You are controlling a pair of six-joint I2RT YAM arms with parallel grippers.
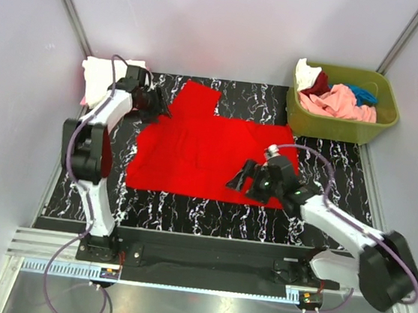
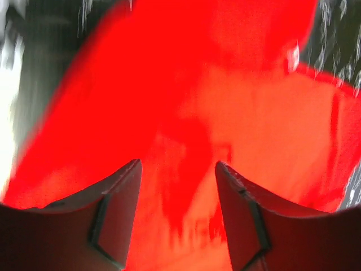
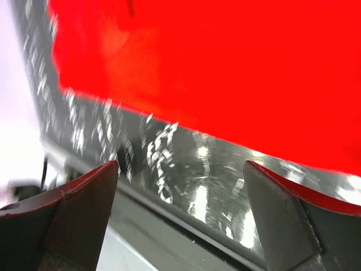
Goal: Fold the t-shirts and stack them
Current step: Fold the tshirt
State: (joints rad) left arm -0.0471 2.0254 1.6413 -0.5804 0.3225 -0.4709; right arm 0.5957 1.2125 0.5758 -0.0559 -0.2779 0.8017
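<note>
A bright red t-shirt (image 1: pixel 202 152) lies spread flat on the black marbled table (image 1: pixel 210 213). My left gripper (image 1: pixel 161 111) is open over the shirt's far left edge, near a sleeve; in the left wrist view red cloth (image 2: pixel 225 101) fills the gap between its fingers (image 2: pixel 121 209), which grip nothing. My right gripper (image 1: pixel 238 179) is open and empty over the shirt's near right part; the right wrist view shows the shirt's hem (image 3: pixel 225 62) and bare table between the fingers (image 3: pixel 84 203). A folded cream-white t-shirt (image 1: pixel 101 75) lies at the far left. Pink, dark red and teal shirts (image 1: pixel 338 99) fill the bin.
An olive-green plastic bin (image 1: pixel 348 127) stands at the far right corner of the table. Grey walls enclose the table on three sides. A metal rail (image 1: pixel 205 260) with the arm bases runs along the near edge.
</note>
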